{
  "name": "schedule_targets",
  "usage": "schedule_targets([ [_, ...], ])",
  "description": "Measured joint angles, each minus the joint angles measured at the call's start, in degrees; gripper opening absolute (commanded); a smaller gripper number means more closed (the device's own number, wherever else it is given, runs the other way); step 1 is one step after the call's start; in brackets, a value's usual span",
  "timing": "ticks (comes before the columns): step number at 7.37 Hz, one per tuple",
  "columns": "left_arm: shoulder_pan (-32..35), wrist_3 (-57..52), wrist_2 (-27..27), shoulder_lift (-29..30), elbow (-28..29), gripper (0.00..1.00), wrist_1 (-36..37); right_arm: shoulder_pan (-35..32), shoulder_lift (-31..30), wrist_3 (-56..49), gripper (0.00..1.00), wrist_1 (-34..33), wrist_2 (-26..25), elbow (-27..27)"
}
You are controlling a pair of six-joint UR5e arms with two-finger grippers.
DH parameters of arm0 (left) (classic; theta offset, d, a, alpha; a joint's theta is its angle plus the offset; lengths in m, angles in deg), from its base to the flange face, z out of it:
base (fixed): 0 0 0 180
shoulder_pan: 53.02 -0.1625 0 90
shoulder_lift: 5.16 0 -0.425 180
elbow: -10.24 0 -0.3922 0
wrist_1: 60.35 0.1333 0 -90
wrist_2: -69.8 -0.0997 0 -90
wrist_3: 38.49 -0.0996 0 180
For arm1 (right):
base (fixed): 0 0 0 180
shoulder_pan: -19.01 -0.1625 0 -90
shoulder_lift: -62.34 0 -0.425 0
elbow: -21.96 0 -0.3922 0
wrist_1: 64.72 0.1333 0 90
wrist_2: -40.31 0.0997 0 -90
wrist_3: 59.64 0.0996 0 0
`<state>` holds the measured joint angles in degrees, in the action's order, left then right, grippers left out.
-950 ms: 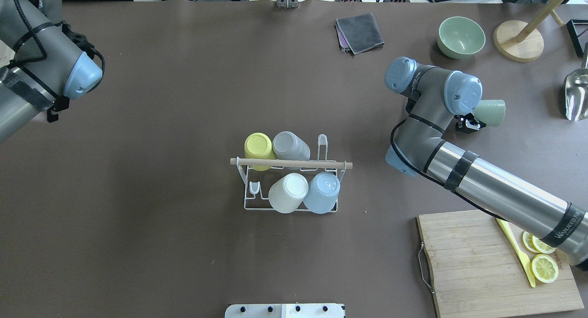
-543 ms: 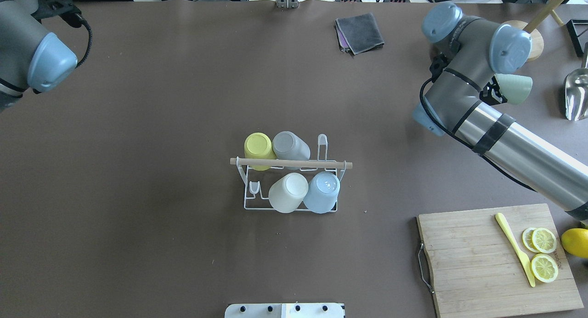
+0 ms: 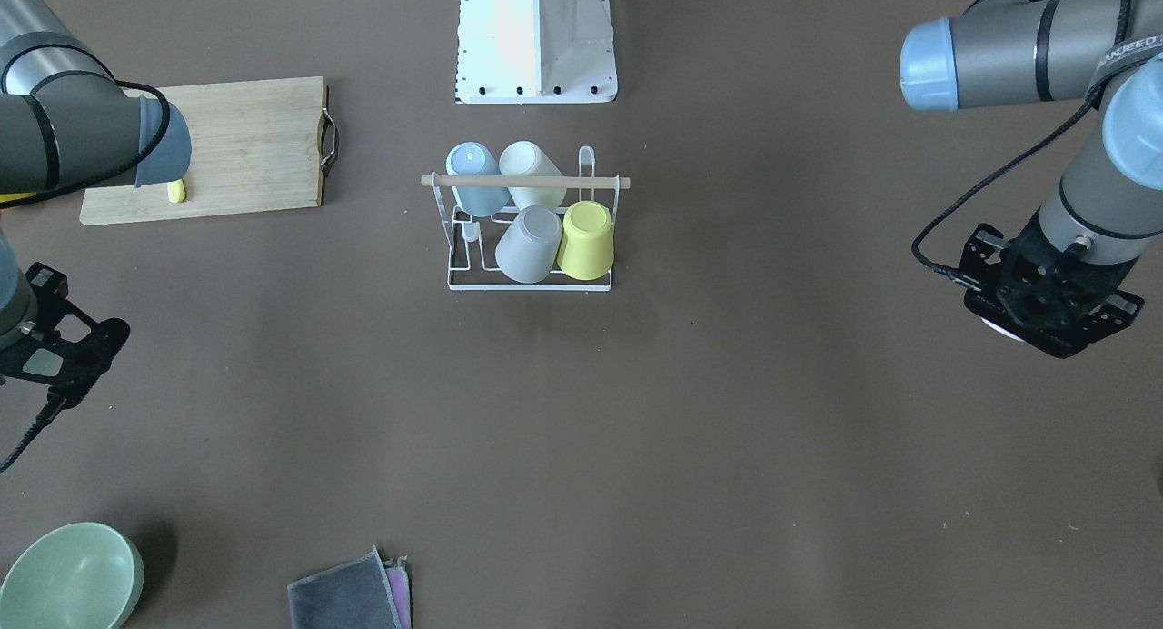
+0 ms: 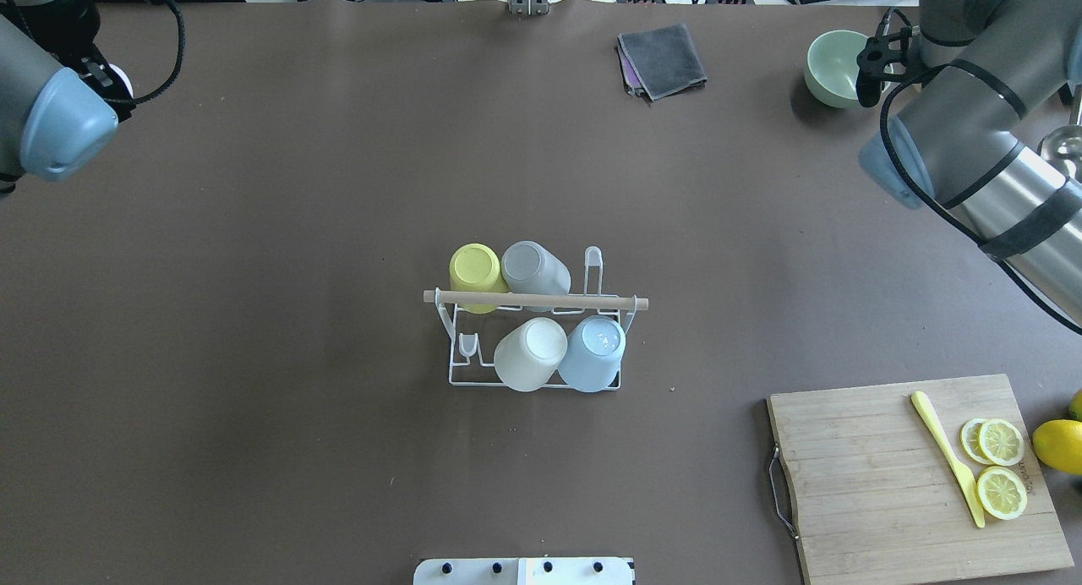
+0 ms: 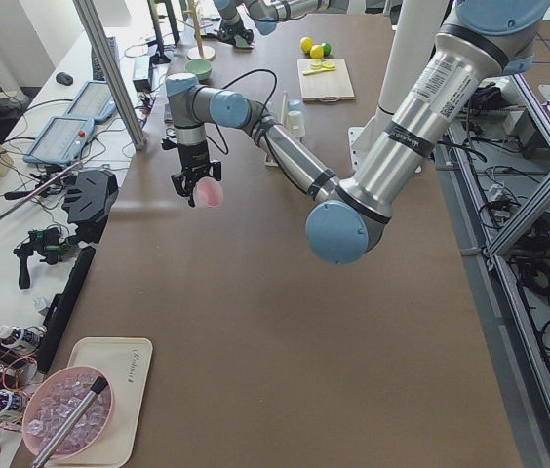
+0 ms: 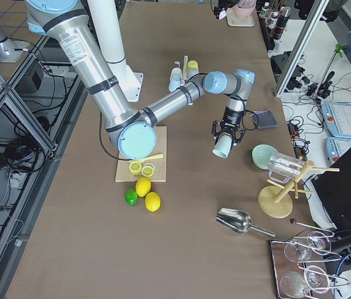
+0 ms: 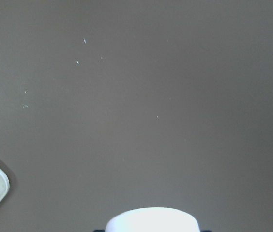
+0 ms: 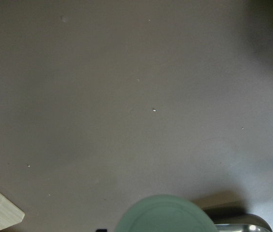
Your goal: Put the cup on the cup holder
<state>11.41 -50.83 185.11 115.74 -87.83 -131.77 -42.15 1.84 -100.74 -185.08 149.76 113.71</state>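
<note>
Apart, left tool (image 5: 197,187) clamped on pink cup (image 5: 208,195), right tool (image 6: 225,138) gripping green cup (image 6: 221,148) near bowl (image 6: 264,156), cup holder (image 4: 617,303) between.

Bright, even overhead light; soft faint shadows beside rack (image 4: 534,301) and bowl (image 4: 827,68). Fixed views sharp. Wrist views soft: pale cup (image 7: 151,220) overexposed, green cup (image 8: 163,215) blurred at lower edge. Robot base (image 3: 536,38) glares.

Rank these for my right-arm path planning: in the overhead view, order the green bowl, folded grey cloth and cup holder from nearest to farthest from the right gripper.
1. green bowl, just beside the right gripper, far right corner.
2. grey cloth, far edge, nearer the middle.
3. cup holder, table centre.
</note>
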Motion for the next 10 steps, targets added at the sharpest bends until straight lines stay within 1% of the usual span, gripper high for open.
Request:
schedule_targets([
  [2, -0.6, 7.9, 0.0, -1.7, -0.6, 0.0, -14.1, -1.9, -1.2, 0.4, 0.0, 0.3, 12.1, 2.4],
  [3, -0.9, 13.4, 0.2, -3.3, -0.9, 0.0, -24.3, -3.0, -1.5, 0.6, 0.0, 0.7, 16.9, 3.0],
  [5, -2.9, 25.1, 1.5, -6.6, -1.1, 0.0, -47.1, -4.7, -2.3, 0.6, 0.0, 1.6, 22.0, 4.4],
  [7, -4.5, 28.8, 3.4, -11.6, -1.0, 0.0, -68.1, -6.6, -2.8, 0.2, 0.0, 3.6, 26.3, 3.8],
  [8, -5.4, 30.5, 3.6, -13.7, -0.7, 0.0, -78.1, -7.6, -2.9, 0.1, 0.0, 6.1, 28.9, 3.1],
  [9, -6.5, 34.3, 3.5, -14.7, -0.7, 0.0, -86.4, -8.4, -3.2, 0.1, 0.0, 8.6, 32.0, 2.8],
  [10, -7.4, 38.2, 2.3, -15.0, -0.9, 0.0, -92.8, -9.5, -4.2, 0.1, 0.0, 11.8, 36.5, 2.8],
])
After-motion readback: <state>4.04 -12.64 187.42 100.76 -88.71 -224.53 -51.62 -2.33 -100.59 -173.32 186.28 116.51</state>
